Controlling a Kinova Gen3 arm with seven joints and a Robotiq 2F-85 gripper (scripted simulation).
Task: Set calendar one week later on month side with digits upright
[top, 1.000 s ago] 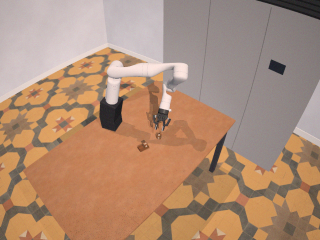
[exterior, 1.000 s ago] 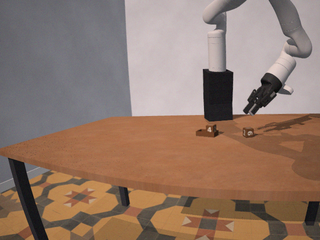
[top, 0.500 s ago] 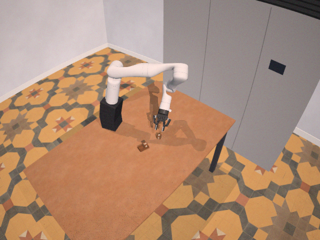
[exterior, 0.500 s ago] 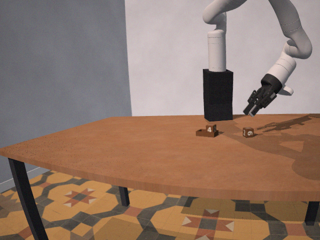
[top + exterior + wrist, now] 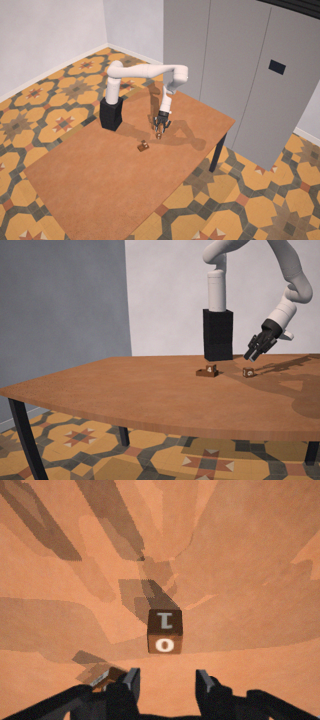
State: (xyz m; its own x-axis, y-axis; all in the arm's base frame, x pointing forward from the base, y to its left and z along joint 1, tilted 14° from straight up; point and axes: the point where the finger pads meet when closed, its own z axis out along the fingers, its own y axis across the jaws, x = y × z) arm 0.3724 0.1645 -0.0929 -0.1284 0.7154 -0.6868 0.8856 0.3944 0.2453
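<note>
— Where is the loose cube (image 5: 158,135) (image 5: 248,372) (image 5: 165,631)?
— It is on the table (image 5: 108,180) (image 5: 155,389) (image 5: 260,580), below the gripper (image 5: 160,131) (image 5: 248,358) (image 5: 167,681) and just beyond its fingertips. In the wrist view it appears between the two fingers from side to side, but it does not touch them.
— And the gripper, does it grasp something?
— No, it holds nothing. Its fingers are parted, about halfway, and the gripper is tilted above the table.
— Which digits do you see on this cube?
— In the wrist view, a 1, which is upside down there, and a 0.
— And the other cube (image 5: 144,144) (image 5: 210,368)?
— It stands in the tray (image 5: 140,148) (image 5: 202,373), at one end, showing a 4 in the exterior view. The tray is on the table, well apart from the gripper.
</note>
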